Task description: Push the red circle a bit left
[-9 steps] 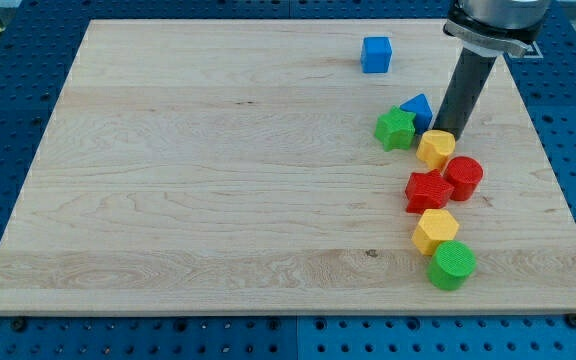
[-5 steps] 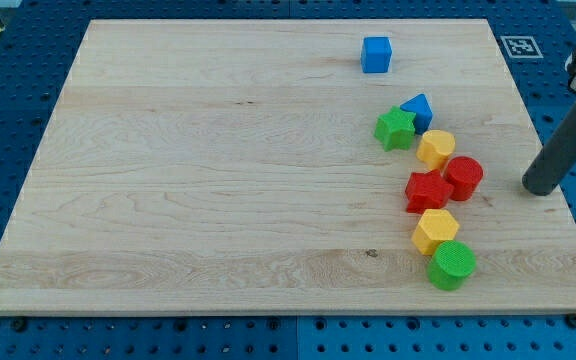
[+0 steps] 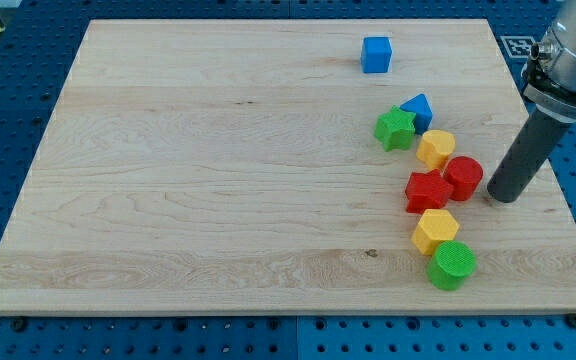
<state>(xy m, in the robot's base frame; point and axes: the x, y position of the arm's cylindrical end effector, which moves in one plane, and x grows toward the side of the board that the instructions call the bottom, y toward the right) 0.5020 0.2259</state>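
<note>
no pincer is fitted on this arm, so nothing stands wide, narrow or holding: it ends in a plain dark rod, and my tip rests on the wooden board near the view's right edge, just beside the red circle on its right, with a thin gap showing between them.

going from the view's left, most of the board is bare wood. first comes the blue cube, alone near the view's top and well apart from the others. below it the green star sits touching the blue triangle, which lies just up and to its right. next is the red star, lower down, with a yellow hexagon just below it and another yellow block, rounded in outline, just above it. the green circle lies at the bottom of the cluster, touching the lower yellow hexagon.

the red circle stands at the right side of this cluster, pressed against the red star on its left and just under the upper yellow block. the rod leans up and to the view's right, toward the grey body of the arm at the view's top right corner.
</note>
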